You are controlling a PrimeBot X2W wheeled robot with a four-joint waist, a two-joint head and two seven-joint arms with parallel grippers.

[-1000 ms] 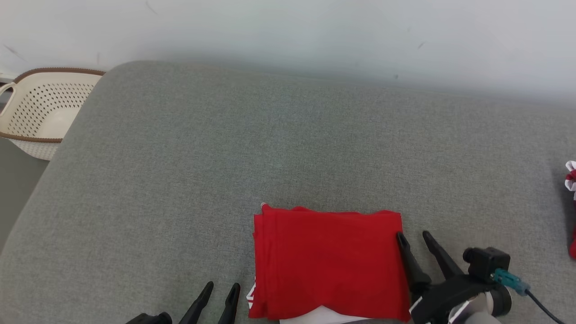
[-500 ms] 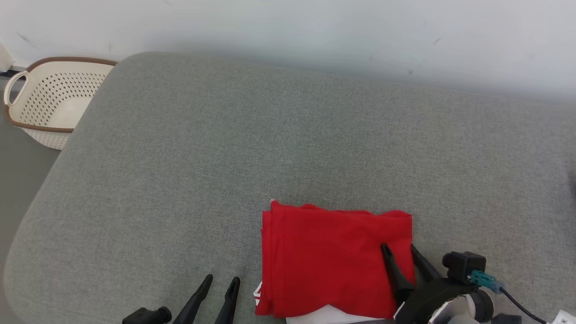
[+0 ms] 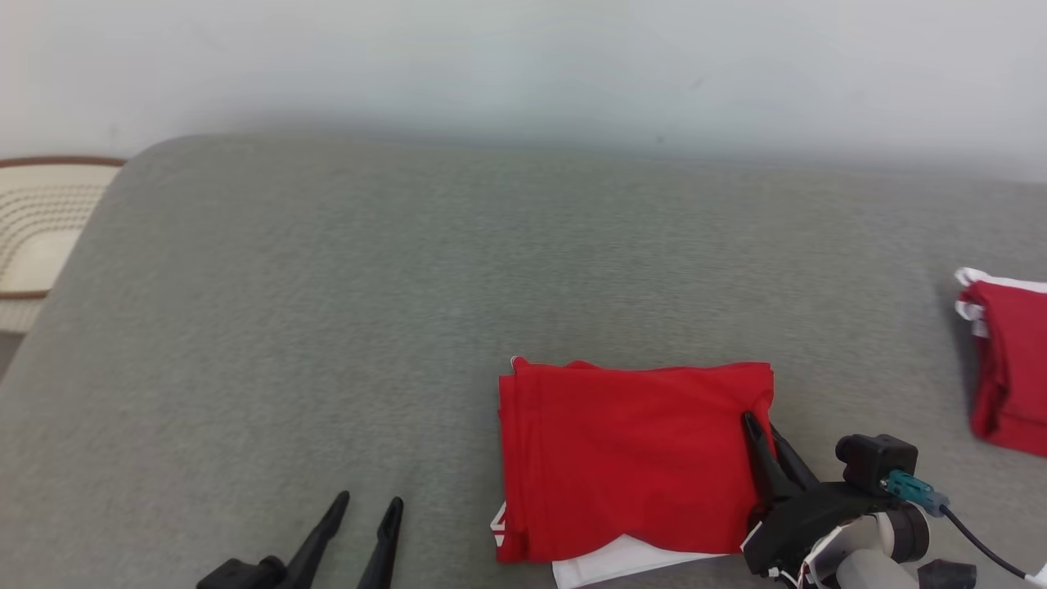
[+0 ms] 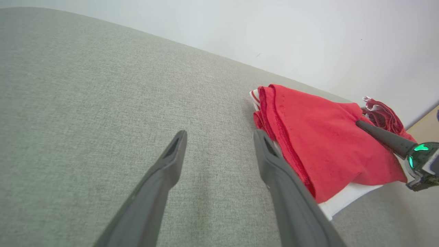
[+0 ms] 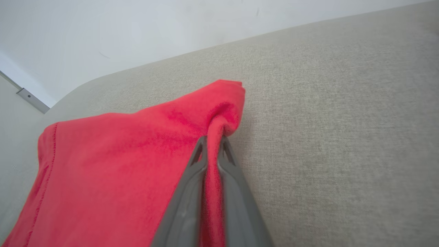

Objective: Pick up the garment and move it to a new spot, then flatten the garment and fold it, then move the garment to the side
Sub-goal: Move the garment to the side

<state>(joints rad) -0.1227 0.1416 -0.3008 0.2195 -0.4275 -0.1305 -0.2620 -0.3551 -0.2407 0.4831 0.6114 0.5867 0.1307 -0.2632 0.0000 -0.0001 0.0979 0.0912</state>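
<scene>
The right pincer (image 3: 757, 427) is pinched tight on the right edge of the folded red garment (image 3: 630, 454) — a little ridge of cloth pokes up between its fingers. The garment lies flat on the grey cushion (image 3: 327, 327), its long side running sideways from that pincer toward the left pincer (image 3: 368, 507), which sits near the other end, fingers wide apart and holding nothing, so I think the right arm should pull it aside. Far left is a white basket (image 3: 33, 237), too blurry to see inside, and another red cloth (image 3: 1010, 368) lies far right.
</scene>
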